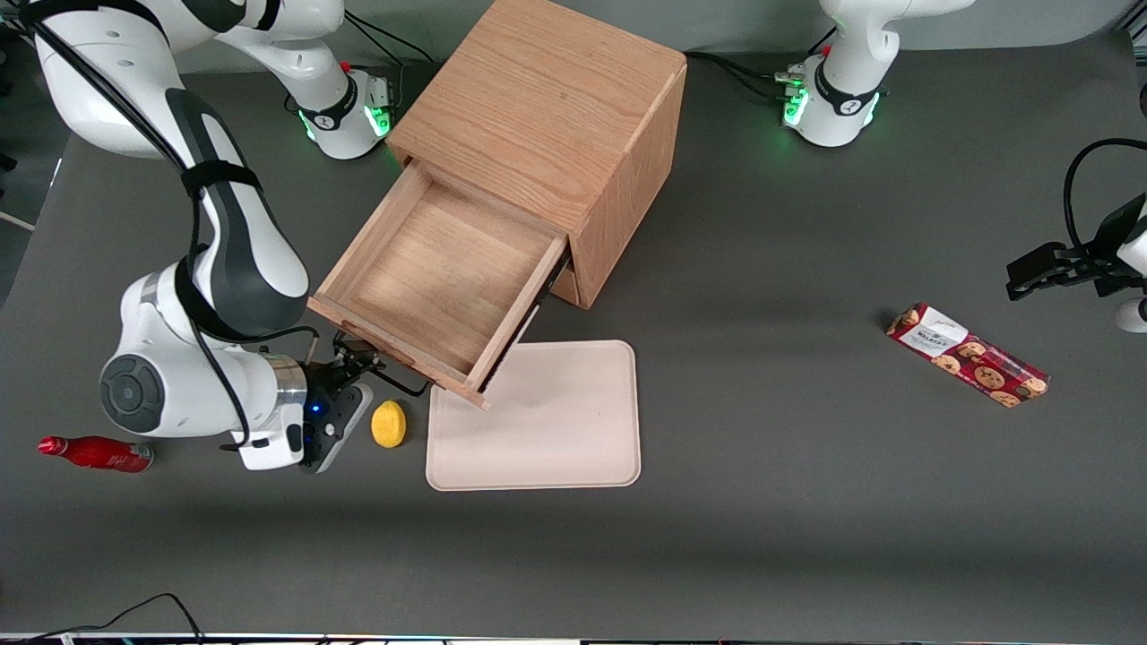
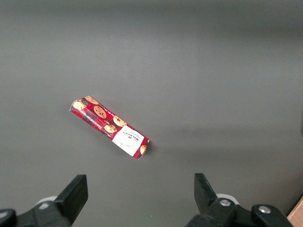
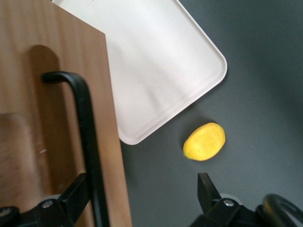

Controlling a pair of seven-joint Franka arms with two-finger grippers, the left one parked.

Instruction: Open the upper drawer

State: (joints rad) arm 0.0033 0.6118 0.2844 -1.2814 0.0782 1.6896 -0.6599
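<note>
The upper drawer (image 1: pixel 439 278) stands pulled far out of the oak cabinet (image 1: pixel 547 98), and its light-oak inside is bare. Its thin black bar handle (image 3: pixel 87 142) runs along the drawer front (image 3: pixel 52 118). My gripper (image 1: pixel 358 360) is in front of the drawer, at the handle. In the right wrist view the gripper (image 3: pixel 139 194) is open. One finger (image 3: pixel 71 196) lies against the handle bar, and the other finger (image 3: pixel 207 189) is apart from it over the table. The bottommost drawer is hidden under the open one.
A cream tray (image 1: pixel 556 430) lies on the table partly under the open drawer's front corner. A small yellow fruit (image 1: pixel 388 424) sits beside the tray, close to my gripper. A red bottle (image 1: pixel 94 452) lies near the working arm's end. A red cookie pack (image 1: pixel 968 355) lies toward the parked arm's end.
</note>
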